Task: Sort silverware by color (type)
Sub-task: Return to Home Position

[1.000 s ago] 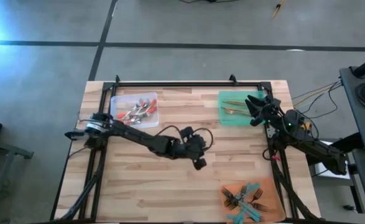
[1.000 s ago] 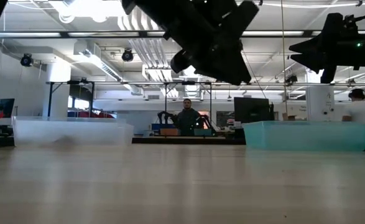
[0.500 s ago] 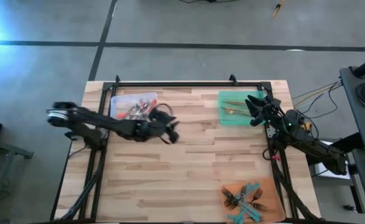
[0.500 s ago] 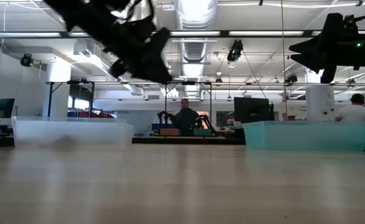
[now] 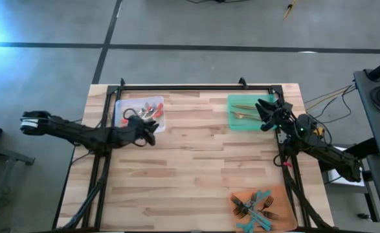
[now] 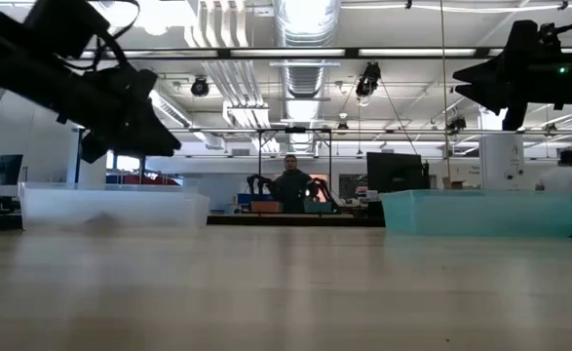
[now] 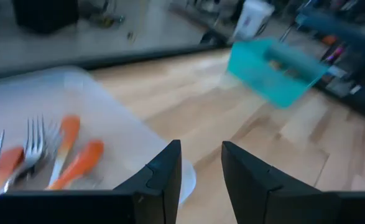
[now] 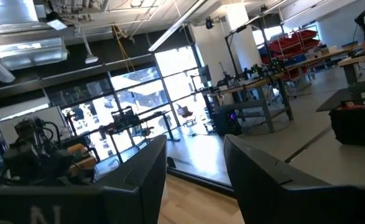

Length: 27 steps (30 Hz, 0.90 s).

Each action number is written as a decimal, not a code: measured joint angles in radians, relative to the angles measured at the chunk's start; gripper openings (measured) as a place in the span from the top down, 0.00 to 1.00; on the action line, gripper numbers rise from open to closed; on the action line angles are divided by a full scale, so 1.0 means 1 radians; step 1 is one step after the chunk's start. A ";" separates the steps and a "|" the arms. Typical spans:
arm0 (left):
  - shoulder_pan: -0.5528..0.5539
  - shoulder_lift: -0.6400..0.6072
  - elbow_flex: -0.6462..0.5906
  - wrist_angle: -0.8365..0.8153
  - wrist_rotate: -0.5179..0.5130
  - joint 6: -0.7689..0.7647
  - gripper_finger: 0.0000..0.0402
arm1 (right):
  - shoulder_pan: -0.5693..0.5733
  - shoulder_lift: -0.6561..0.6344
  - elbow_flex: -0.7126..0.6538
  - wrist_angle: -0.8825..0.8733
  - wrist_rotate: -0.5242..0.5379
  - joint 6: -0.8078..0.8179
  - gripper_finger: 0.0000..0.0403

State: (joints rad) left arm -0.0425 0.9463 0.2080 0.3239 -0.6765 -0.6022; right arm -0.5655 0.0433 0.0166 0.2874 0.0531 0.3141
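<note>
Red-handled silverware lies in a clear tray at the far left; its forks also show in the left wrist view. Gold silverware lies in a green tray at the far right. Teal-handled forks lie on an orange tray at the near right. My left gripper hangs open and empty just past the clear tray's near right corner. My right gripper stands open and empty, raised over the green tray's right side.
A black frame rail runs along the table's far edge, and arm mounts stand at both sides. The bare wooden top spreads across the middle and the near left. In the low view a person stands in the room beyond the table.
My left gripper has drawn back fast from the table's middle toward its left edge and a little toward the far edge, rolling as it went, and now hangs by the clear tray. Its arm has folded back over the left edge.
</note>
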 joint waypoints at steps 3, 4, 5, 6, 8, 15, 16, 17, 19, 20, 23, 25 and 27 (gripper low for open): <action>0.000 -0.078 -0.058 0.109 0.000 0.103 0.76 | 0.000 0.000 0.000 0.000 0.000 0.000 0.62; 0.000 -0.104 -0.071 0.119 0.000 0.131 0.76 | 0.000 0.000 0.000 0.000 0.000 0.000 0.62; 0.000 -0.129 -0.083 0.120 0.000 0.153 0.76 | 0.000 0.000 0.000 0.000 0.000 0.000 0.62; 0.000 -0.153 -0.096 0.120 0.000 0.171 0.76 | 0.000 0.000 0.000 0.000 0.000 0.000 0.62; 0.000 -0.195 -0.121 0.120 0.004 0.196 0.76 | 0.000 0.000 0.000 0.000 0.000 0.000 0.61; 0.000 -0.341 -0.198 0.047 0.012 0.205 0.76 | 0.000 0.001 0.001 0.000 0.000 0.000 0.63; 0.000 -0.364 -0.198 0.007 0.012 0.203 0.76 | 0.000 0.001 0.001 0.000 0.000 0.000 0.63; 0.000 -0.386 -0.198 -0.014 0.012 0.203 0.76 | 0.000 0.001 0.001 0.000 0.000 0.000 0.63; 0.000 -0.421 -0.198 -0.051 0.011 0.218 0.76 | 0.000 0.001 0.001 0.000 0.000 0.000 0.64; 0.000 -0.438 -0.198 -0.062 0.011 0.233 0.76 | 0.000 0.001 0.001 0.000 0.000 0.000 0.64; 0.000 -0.494 -0.198 -0.076 0.008 0.308 0.76 | 0.000 0.001 0.001 0.000 0.000 0.000 0.64; 0.000 -0.532 -0.198 -0.089 0.007 0.358 0.76 | 0.000 0.001 0.001 0.000 0.000 0.000 0.64; 0.002 -0.569 -0.198 -0.114 0.006 0.384 0.76 | 0.000 0.001 0.001 0.000 0.000 0.000 0.64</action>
State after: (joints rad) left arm -0.0409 0.3770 0.0097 0.2098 -0.6708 -0.2179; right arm -0.5655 0.0441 0.0174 0.2874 0.0529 0.3141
